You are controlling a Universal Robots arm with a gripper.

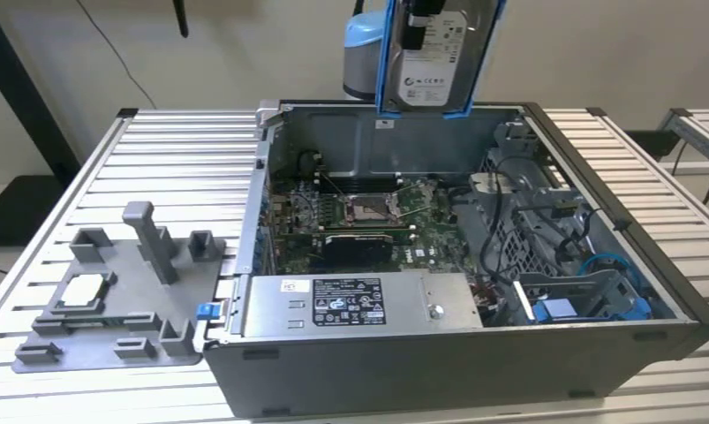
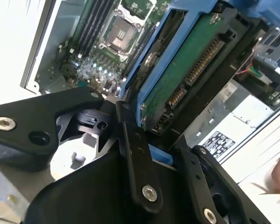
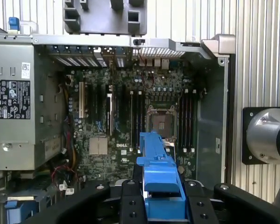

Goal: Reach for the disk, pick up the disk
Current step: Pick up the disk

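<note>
The disk [image 1: 439, 55], a silver-grey drive with a white label in a bright blue bracket, hangs upright above the back wall of the open computer case [image 1: 448, 371] in the exterior view. My gripper [image 1: 423, 25] is shut on its upper end. The second wrist view shows the disk's green circuit-board side [image 2: 186, 70] and its connector, with black fingers [image 2: 133, 158] clamped on the blue bracket. The bracket's edge [image 3: 158, 179] sits between the black fingers [image 3: 129, 205] in the first wrist view, high over the motherboard [image 3: 130, 116].
Inside the case lie a power supply [image 1: 348, 305] at the front and a drive cage with a blue bracket [image 1: 566, 309] on the exterior view's right. A grey fixture [image 1: 124, 291] stands on the slatted table [image 1: 177, 159] on the exterior view's left.
</note>
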